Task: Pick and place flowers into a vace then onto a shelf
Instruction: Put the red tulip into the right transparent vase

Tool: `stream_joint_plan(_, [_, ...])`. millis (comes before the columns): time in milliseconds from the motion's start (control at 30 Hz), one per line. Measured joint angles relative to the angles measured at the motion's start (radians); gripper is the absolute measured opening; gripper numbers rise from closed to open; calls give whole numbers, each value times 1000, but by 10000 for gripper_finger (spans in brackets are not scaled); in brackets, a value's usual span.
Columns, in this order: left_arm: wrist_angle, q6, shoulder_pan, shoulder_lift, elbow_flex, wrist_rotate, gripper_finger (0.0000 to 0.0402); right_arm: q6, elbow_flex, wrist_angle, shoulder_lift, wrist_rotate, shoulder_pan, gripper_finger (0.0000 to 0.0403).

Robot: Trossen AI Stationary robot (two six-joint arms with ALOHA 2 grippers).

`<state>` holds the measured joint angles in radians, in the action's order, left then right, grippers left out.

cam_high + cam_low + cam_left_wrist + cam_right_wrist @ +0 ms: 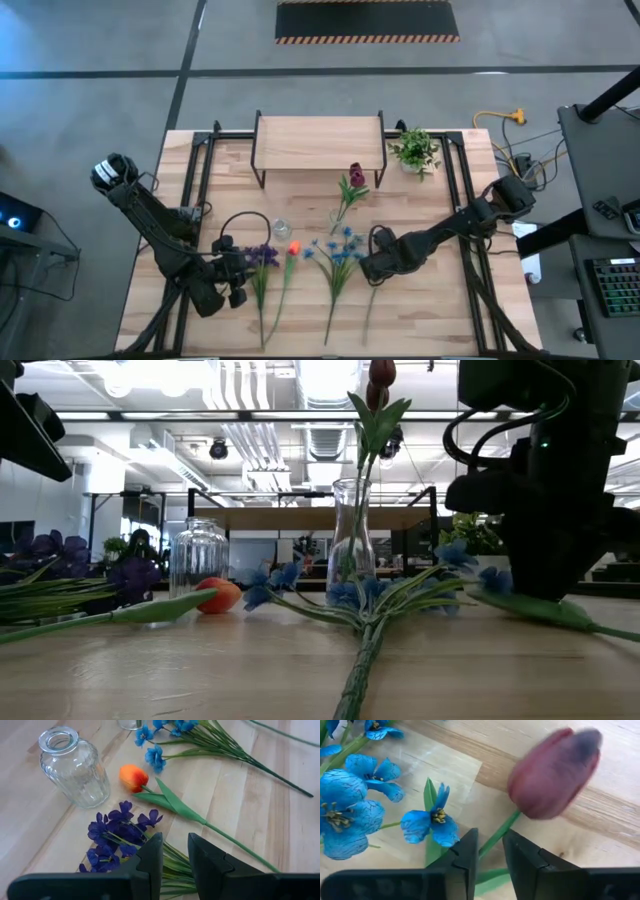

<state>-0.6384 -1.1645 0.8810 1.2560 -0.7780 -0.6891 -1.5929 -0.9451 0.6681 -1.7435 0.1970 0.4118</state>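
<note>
Vase: one red tulip is already standing in the tall glass vase (337, 214), so the rest are waiting on the table.
Right gripper (490, 854): closing around the stem of a dark red tulip (552, 772), with the bloom lying just past the fingertips.
Left gripper (175, 851): jaws sitting narrow and empty, hovering over the purple flowers (117, 830).
Shelf (320, 142): standing bare at the back.

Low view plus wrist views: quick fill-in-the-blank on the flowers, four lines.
1. The tulip standing in the tall vase is dark ____.
2. The bud beside the glass jar is ____.
3. The left gripper is over the ____ flower cluster.
4. The right gripper is at the green ____ of a second tulip.
Missing: red; orange; purple; stem.
</note>
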Motion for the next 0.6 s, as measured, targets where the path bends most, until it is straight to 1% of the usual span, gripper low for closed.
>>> stream_joint_plan(300, [0,0,0,0,0,1,74,20,-7,8,-1,21,0,15])
stream_joint_plan(600, [1,-2,0,0,0,2,74,62,-46,12,18,98,0,9])
